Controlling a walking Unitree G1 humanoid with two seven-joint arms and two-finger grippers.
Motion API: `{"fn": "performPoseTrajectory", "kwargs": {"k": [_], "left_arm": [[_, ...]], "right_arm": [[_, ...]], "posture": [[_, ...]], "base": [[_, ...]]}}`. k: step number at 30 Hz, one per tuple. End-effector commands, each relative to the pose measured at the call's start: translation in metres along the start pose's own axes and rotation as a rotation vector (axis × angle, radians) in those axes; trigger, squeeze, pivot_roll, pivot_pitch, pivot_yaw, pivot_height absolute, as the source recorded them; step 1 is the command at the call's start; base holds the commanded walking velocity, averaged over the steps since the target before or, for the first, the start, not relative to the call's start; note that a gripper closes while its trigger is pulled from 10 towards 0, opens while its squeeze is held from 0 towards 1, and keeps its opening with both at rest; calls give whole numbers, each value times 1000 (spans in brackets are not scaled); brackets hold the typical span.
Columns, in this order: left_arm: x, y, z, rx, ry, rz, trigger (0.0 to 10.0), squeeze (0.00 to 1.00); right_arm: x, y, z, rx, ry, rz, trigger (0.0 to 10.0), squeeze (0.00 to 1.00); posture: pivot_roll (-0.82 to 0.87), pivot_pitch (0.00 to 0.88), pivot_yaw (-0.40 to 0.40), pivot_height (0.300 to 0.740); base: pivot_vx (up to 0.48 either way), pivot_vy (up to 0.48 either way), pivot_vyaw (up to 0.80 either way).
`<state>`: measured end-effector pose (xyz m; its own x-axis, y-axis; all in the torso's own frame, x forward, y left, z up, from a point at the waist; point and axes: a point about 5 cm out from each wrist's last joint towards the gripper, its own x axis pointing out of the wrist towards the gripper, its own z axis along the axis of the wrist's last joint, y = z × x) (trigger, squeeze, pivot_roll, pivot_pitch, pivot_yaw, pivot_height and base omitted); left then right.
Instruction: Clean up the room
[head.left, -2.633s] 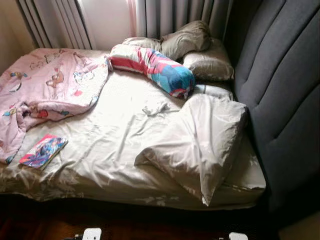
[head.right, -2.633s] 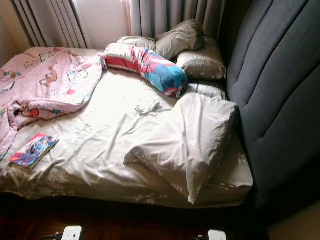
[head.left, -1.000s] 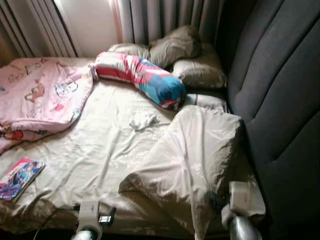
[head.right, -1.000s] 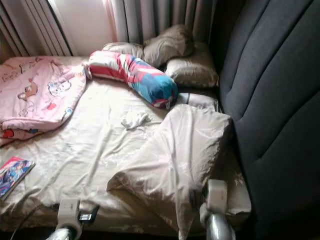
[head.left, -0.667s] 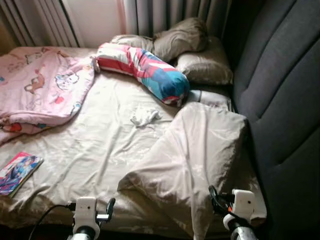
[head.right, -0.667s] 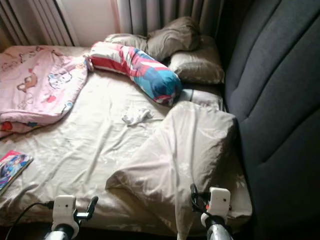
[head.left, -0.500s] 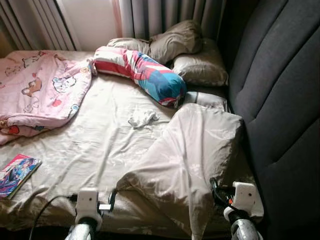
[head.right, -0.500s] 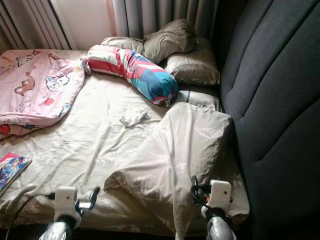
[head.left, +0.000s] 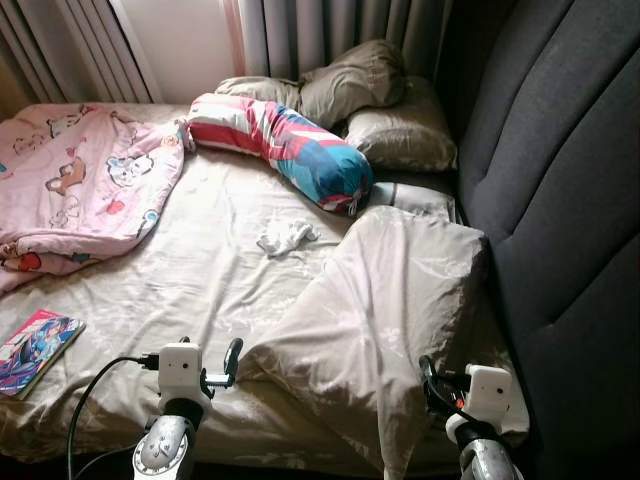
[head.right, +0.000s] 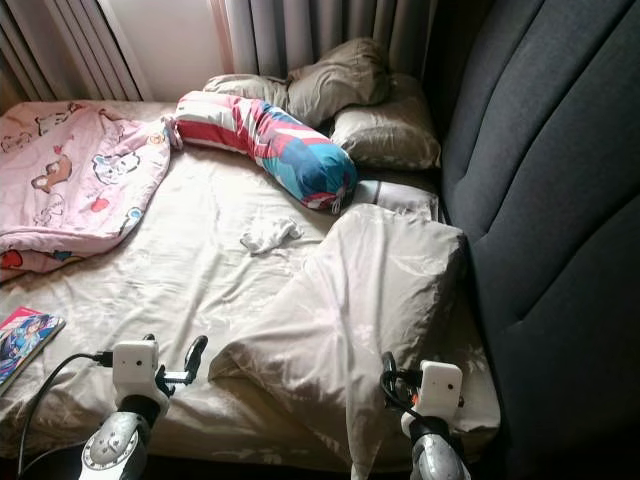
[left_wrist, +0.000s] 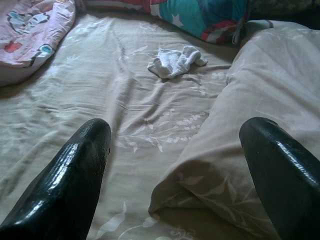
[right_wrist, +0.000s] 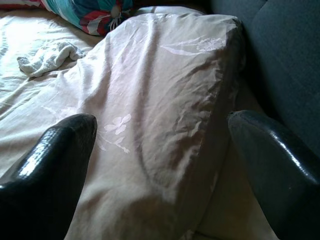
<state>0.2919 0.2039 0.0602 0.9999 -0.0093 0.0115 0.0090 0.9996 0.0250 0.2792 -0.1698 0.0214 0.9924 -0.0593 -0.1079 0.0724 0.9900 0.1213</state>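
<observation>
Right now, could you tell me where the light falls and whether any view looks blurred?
Left eye view: window light brightens the sheet, the headboard stays dim, all sharp. Left wrist view: the white cloth is crisp, the open left pincer shows glossy, soft-edged fingers.

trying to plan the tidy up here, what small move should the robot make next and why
Probably ease both open grippers forward onto the big pillow. The left gripper hangs just off its near corner and the right gripper is already over its edge by the headboard, neither touching it. It lies askew across the bed, so it seems the nearest thing to straighten.
</observation>
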Motion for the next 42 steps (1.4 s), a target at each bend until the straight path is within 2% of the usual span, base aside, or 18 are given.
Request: {"fn": "performPoseTrajectory", "kwargs": {"k": [1,24,42], "left_arm": [[-2,2,-1,-9,10,-2,10000,0],[-1,1,4,-11,14,-24,10000,0],[-1,-6,4,-23,19,-60,10000,0]], "right_arm": [[-3,1,-3,5,13,-3,10000,0],[-2,2,-2,21,13,1,10000,0],[-3,2,-3,32,22,10,10000,0]], "posture": [[-42,201,1,740],[-36,199,3,740],[-34,188,1,740]], "base": [[0,0,0],[248,0,0],[0,0,0]]}}
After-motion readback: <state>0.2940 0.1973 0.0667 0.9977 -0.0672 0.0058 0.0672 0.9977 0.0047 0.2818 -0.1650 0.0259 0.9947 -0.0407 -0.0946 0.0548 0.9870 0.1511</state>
